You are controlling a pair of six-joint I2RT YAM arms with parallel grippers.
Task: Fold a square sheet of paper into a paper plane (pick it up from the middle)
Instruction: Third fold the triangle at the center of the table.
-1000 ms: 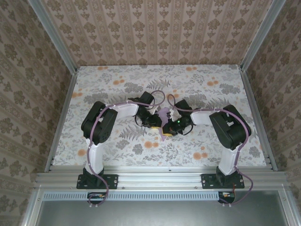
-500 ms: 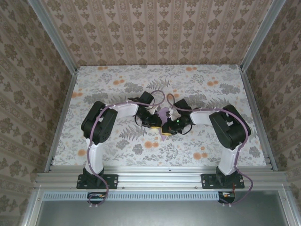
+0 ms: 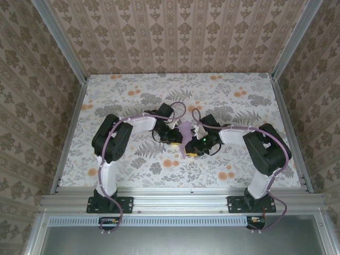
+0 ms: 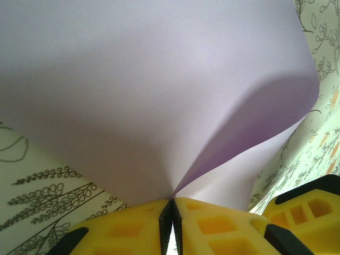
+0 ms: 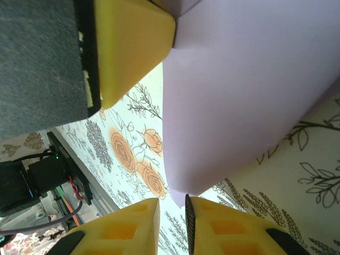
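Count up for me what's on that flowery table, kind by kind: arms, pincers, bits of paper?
Robot arms: 2, the left arm and the right arm
Pincers: 2, the left pincer and the right pincer
Lavender paper: 1, the square sheet of paper, bent, between the two pincers
Total: 5

The square sheet of paper (image 3: 185, 133) stood over the middle of the desk (image 3: 133, 90), between left hand (image 3: 178, 142) and right hand (image 3: 190, 149).
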